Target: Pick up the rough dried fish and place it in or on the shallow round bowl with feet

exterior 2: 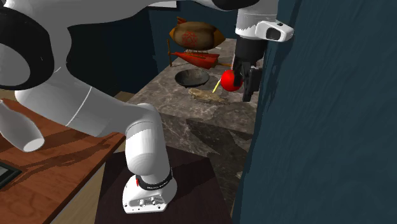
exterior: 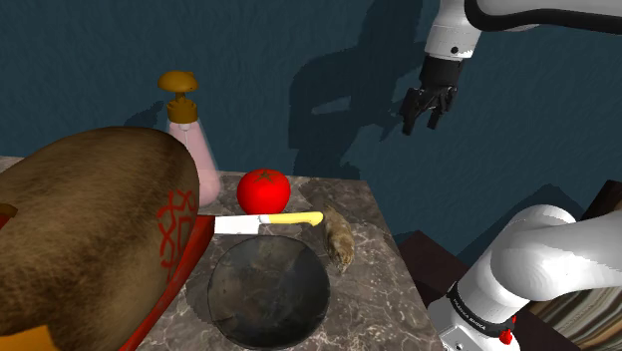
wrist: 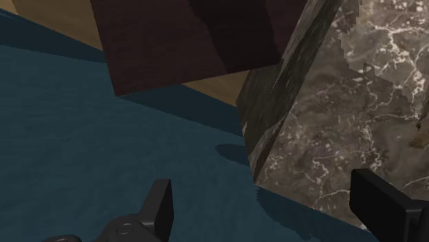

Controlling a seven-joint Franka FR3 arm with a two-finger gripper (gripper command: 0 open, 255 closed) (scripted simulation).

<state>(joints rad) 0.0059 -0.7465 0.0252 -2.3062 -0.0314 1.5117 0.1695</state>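
- One rough, brown dried fish [exterior: 339, 237] on veined marble worktop [exterior: 381, 289], just beside dark, shallow round bowl [exterior: 267, 291];
- black hand [exterior: 422, 124] aloft, fingers apart, empty

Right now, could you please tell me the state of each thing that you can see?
Tool: open, empty, in the air.
Fish: lying on the counter, unheld.
Bowl: upright, empty.
Knife: lying flat.
Tomato: whole, resting on the counter.
Bottle: upright, pump on.
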